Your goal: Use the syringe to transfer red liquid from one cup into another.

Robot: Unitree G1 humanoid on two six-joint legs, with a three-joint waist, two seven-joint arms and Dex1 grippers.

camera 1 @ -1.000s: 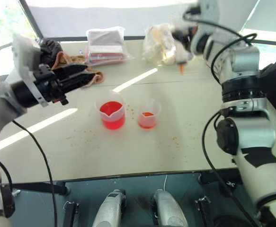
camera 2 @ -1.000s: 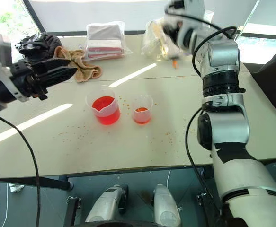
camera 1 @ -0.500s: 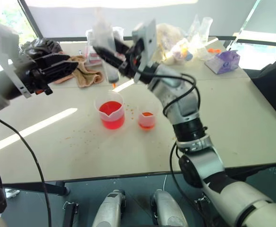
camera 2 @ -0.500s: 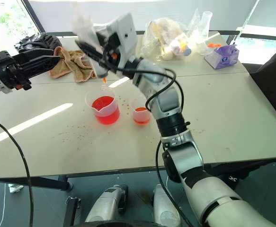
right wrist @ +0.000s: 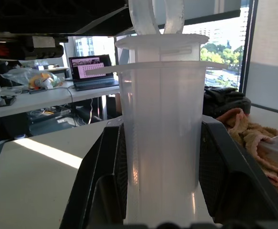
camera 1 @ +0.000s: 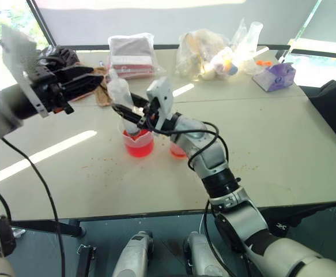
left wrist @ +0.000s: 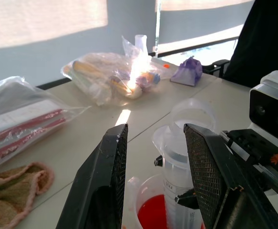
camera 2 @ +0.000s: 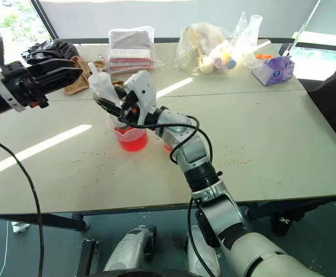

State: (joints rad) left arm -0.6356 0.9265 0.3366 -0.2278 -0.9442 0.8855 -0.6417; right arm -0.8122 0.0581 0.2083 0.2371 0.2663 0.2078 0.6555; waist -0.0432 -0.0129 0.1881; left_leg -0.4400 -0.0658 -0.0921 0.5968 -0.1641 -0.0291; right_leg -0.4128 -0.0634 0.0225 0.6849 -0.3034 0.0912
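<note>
Head views: the right claw (camera 1: 127, 111) pinches the syringe (camera 1: 121, 98), held upright with its lower end in the beaker (camera 1: 138, 142) of red liquid (camera 1: 139, 147) on the bench (camera 1: 283, 127); the small cup (camera 1: 178, 151) stands just beside the beaker. The left claw (camera 1: 90, 81) hovers spread nearby

Left wrist: spread fingers (left wrist: 103, 186) frame the syringe over the beaker

Right wrist: fingers (right wrist: 222, 176) clamp the barrel (right wrist: 160, 138)

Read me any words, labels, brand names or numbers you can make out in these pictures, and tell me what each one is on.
No text can be read.
Syringe: faint printed markings on the barrel, too blurred to read.
Packet with red stripes: no legible print.
Laptop screen: content too small to read.
Purple tissue pack: no legible print.
</note>
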